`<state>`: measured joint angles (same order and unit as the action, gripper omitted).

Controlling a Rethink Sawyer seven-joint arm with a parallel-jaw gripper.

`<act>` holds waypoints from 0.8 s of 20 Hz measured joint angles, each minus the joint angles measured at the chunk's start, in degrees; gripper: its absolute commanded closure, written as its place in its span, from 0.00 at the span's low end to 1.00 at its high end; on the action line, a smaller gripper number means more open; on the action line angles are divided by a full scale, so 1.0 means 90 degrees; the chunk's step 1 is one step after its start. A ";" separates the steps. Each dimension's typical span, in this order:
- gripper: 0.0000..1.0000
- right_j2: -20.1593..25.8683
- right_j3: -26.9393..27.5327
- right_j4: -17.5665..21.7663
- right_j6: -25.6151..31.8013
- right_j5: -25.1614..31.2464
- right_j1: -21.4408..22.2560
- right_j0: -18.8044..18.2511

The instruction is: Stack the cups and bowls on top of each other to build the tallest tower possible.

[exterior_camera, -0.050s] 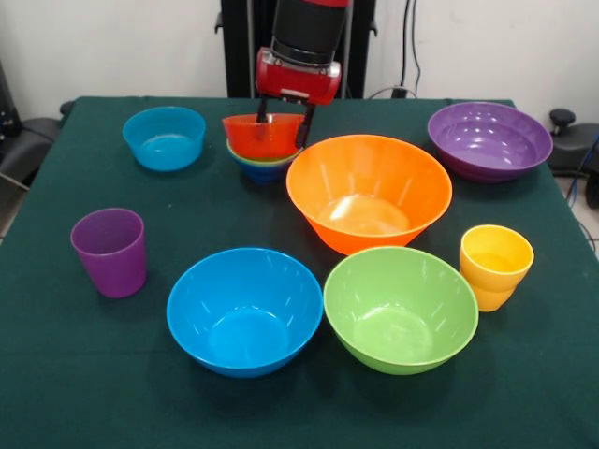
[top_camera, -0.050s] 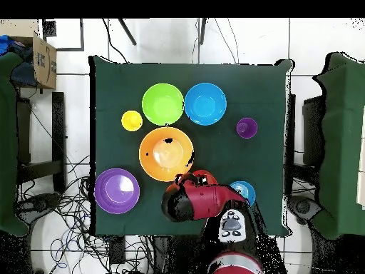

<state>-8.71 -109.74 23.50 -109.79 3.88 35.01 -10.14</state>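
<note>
The gripper [exterior_camera, -0.050s: 282, 131] hung over the far middle of the green table [exterior_camera, -0.050s: 56, 374], its two dark fingers [exterior_camera, -0.050s: 304, 129] straddling the rim of the small red-orange bowl [exterior_camera, -0.050s: 257, 134]: one finger inside the bowl, the other outside its right wall, not pinching that wall between them. The red-orange bowl sat tilted in a short tower [exterior_camera, -0.050s: 263, 154] of nested small bowls, with a green rim [exterior_camera, -0.050s: 245, 159] showing just under it and the small dark blue bowl [exterior_camera, -0.050s: 265, 171] lowest, resting on the cloth (only slivers of these two lower bowls could be seen). The tower stood just beside the far left rim of the large orange bowl [exterior_camera, -0.050s: 369, 192]; whether they touched could not be told.

The small light blue bowl [exterior_camera, -0.050s: 165, 137] stood alone to the left of the tower. The wide shallow purple bowl [exterior_camera, -0.050s: 489, 140] stood at the far right. In the near row, the large blue bowl [exterior_camera, -0.050s: 244, 310] and the large green bowl [exterior_camera, -0.050s: 401, 309] stood side by side, their rims nearly meeting. The purple cup [exterior_camera, -0.050s: 110, 251] stood upright at the left, well apart from the blue bowl, and the yellow cup [exterior_camera, -0.050s: 494, 266] stood upright at the right, just beside the green bowl.

From overhead, the red arm [top_camera, -0.050s: 203, 202] covered most of the tower, leaving only a red edge visible.
</note>
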 measured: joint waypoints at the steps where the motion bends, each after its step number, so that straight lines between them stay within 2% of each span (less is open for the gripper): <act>1: 0.00 0.0003 0.0000 0.0000 0.0000 0.0026 0.0042 -0.0004; 10: 0.00 0.0084 -0.0002 0.0001 0.0000 0.0433 0.0567 -0.0004; 16: 0.00 0.0143 -0.0003 0.0003 0.0000 0.0466 0.0658 -0.0004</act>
<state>-7.43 -109.77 23.52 -109.79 8.08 40.93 -10.18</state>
